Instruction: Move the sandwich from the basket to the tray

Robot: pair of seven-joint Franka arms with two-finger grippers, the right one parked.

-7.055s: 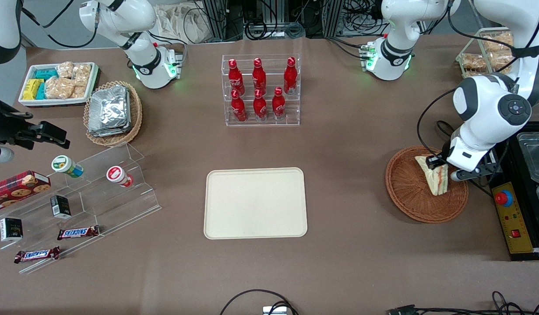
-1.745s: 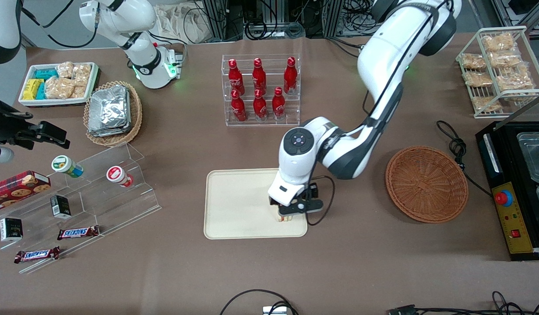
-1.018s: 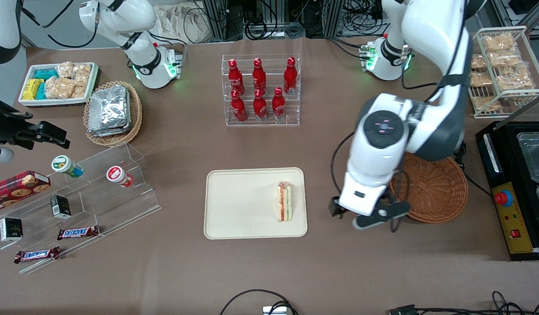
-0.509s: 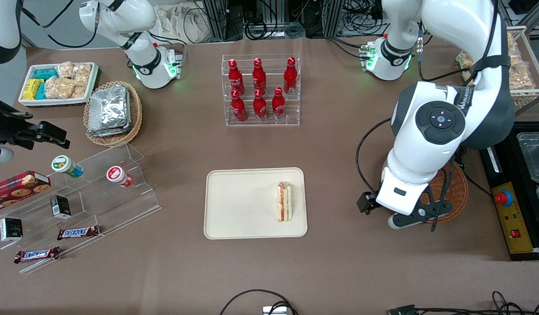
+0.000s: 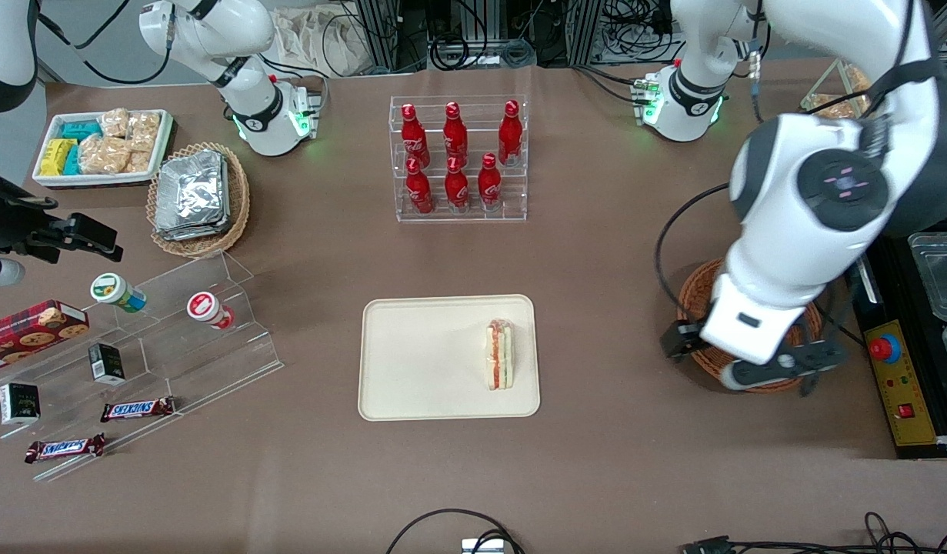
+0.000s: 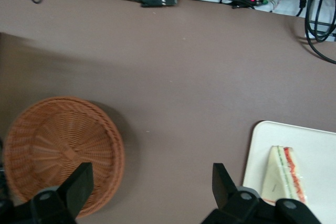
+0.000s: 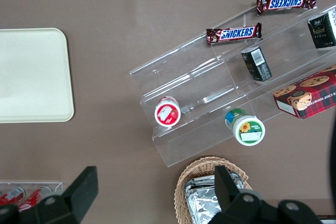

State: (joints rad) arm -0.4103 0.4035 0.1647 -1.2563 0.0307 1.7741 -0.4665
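Worktop (image 5: 611, 254) w/ tray (image 5: 411, 362) well apart from claw (image 6: 152, 192), toward parked arm's end; basket (image 6: 58, 150) just under claw, holds nothing; claw hangs above its edge, fingers spread wide, gripping nothing; sandwich (image 5: 500, 355) rests in tray near the rim closest to claw, orange-red & green filling edge up; task looks done, next move prob. just retreat.

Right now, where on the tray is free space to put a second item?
The tray is bare except where the sandwich lies, near the edge toward the basket. The open end effector hangs above the basket's rim, away from the tray.
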